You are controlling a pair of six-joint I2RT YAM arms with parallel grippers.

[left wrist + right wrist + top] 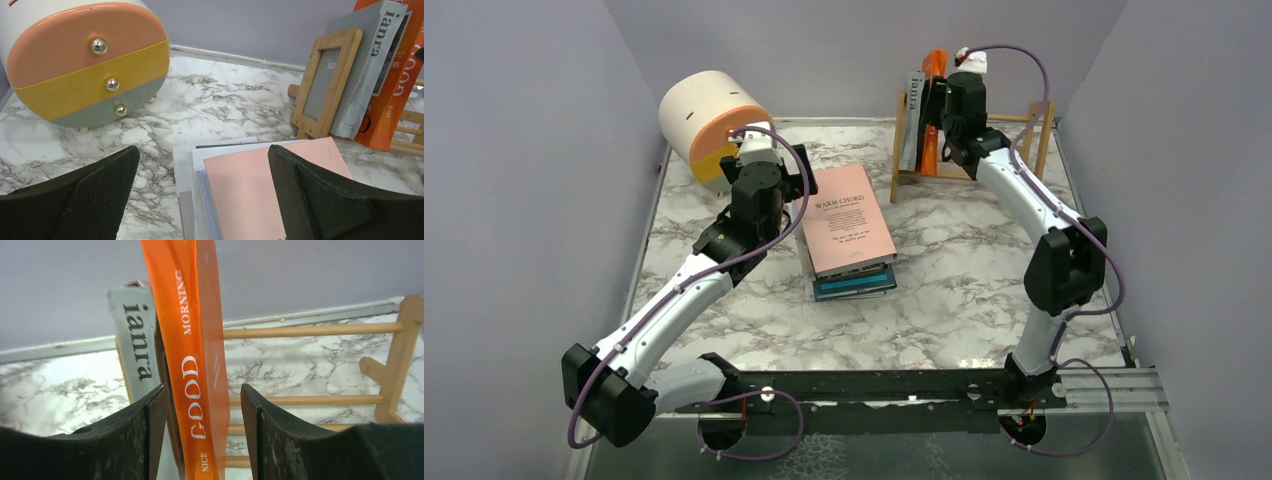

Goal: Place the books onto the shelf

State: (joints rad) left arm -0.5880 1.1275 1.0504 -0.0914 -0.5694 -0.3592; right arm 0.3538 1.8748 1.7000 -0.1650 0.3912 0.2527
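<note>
Leaning in the shelf point(1045, 135) at upper right, the orange book point(195, 340) stood between the parted jaws of the right gripper point(202, 390), a gap along its right face. The left gripper point(202, 150) gaped over the stack point(849, 220) at centre; bare rails point(310, 330) lay rightward.

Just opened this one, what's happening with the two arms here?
The right gripper straddles an orange book standing on the shelf beside a grey book; its jaws are parted, with a gap on one side, so it is not gripped. The left gripper hangs open above the pink book topping the stack on the table. Those books are not yet shelved.
</note>
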